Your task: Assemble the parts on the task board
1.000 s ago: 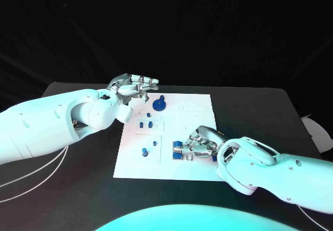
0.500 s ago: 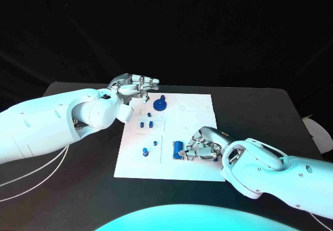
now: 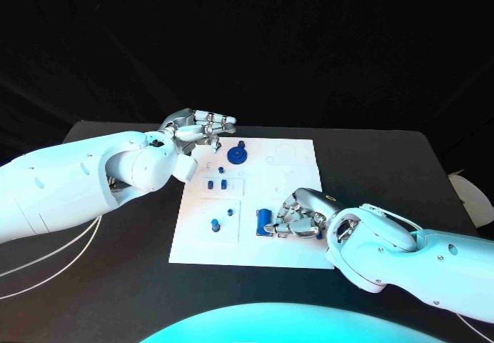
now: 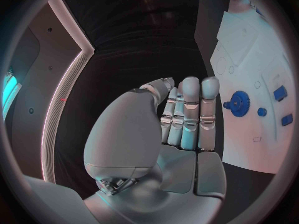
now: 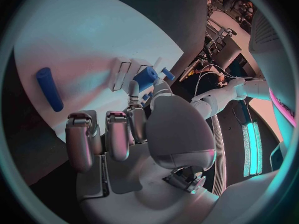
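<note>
From the head camera we see the white task board (image 3: 291, 251) lying in the middle of the black table (image 3: 391, 157). Our left hand (image 3: 198, 129) sits at the board's far left corner with its fingers curled together; we see nothing in it. Just beside it on the board stands a blue gear (image 3: 239, 154). Nearer the middle lie two small blue pegs (image 3: 216, 184) side by side, and closer to us a small blue piece (image 3: 228, 211) and a short blue pin (image 3: 215, 225). Our right hand (image 3: 300, 219) rests low over the board's near right part, fingers bent down, with a blue cylinder (image 3: 265, 216) just beside its fingertips; we cannot tell from here whether they grip anything.

From the left wrist, our left hand (image 4: 181, 117) shows its fingers straight and pressed side by side, the thumb folded alongside, holding nothing. Beyond them lies the board (image 4: 249, 45) with the gear (image 4: 238, 102) and the small blue pieces (image 4: 279, 93) near it.

From the right wrist, our right hand (image 5: 140, 129) has its fingers bent toward the board (image 5: 81, 40). The fingertip (image 5: 133, 88) and thumb come close to a blue part (image 5: 146, 78) by a small white block (image 5: 119, 73), but whether they pinch it we cannot tell. A blue cylinder (image 5: 49, 88) lies on the board well apart from the fingers.
</note>
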Robot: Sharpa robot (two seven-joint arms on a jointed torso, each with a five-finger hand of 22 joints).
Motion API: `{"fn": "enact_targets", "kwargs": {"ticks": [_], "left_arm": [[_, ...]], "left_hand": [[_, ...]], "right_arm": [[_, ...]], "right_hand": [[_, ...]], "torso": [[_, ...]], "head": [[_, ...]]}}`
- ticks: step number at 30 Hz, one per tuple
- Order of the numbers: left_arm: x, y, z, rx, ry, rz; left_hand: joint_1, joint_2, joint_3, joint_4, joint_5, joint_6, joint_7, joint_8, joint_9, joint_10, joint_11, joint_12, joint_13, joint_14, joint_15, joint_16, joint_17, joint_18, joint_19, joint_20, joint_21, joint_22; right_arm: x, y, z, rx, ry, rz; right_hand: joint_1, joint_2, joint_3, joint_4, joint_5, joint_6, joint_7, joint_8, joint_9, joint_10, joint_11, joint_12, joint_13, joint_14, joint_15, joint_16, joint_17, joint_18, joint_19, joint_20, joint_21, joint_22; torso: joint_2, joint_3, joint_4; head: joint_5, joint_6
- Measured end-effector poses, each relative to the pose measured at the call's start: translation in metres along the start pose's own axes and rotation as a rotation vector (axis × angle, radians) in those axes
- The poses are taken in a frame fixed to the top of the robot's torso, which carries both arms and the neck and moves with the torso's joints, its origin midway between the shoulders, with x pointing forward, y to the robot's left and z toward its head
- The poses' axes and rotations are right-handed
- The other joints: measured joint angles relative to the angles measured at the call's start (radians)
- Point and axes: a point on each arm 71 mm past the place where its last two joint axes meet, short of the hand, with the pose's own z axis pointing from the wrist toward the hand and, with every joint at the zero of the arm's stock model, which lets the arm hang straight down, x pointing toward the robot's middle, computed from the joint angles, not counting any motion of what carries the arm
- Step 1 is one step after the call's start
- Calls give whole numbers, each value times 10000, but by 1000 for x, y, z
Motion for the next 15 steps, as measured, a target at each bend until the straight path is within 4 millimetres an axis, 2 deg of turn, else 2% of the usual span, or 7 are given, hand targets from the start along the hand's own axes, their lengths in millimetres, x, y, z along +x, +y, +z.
{"fn": "enact_targets", "kwargs": {"ticks": [15], "left_arm": [[0,0,0,17,-7,1]], "left_hand": [[0,0,0,0,0,0,0,0,-12,1,-1,0,-1,0,0,0,1,-1,0,0,0,0]], "right_arm": [[1,0,3,12,117,-221]], "right_hand": [[378,250,-1,1,33,-35,-36,-1,21,-1,1,24,26,-37,-37,-1,-2,0,0,-73,32,-1]], "torso": [[-4,10,-12]], "head": [[22,-60]]}}
